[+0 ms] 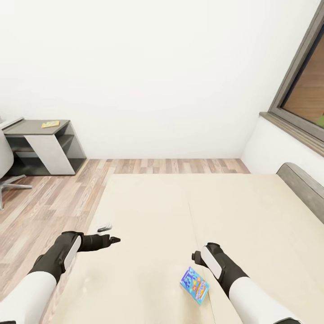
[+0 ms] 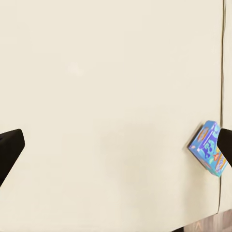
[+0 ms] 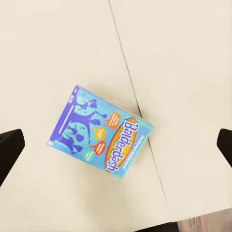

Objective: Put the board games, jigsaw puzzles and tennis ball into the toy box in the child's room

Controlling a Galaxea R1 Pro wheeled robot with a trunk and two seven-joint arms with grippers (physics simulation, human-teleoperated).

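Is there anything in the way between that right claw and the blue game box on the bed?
Nothing visible. The blue game box lies flat on the bare cream bed, and the right gripper hangs open straight above it, a fingertip at each side, with only open space between them.

A blue board game is lying on the cream bed, just beside the right gripper. The left gripper is hovering over the bed's edge near the wood floor. A dark counter is carrying a flat yellow item by the white wall.
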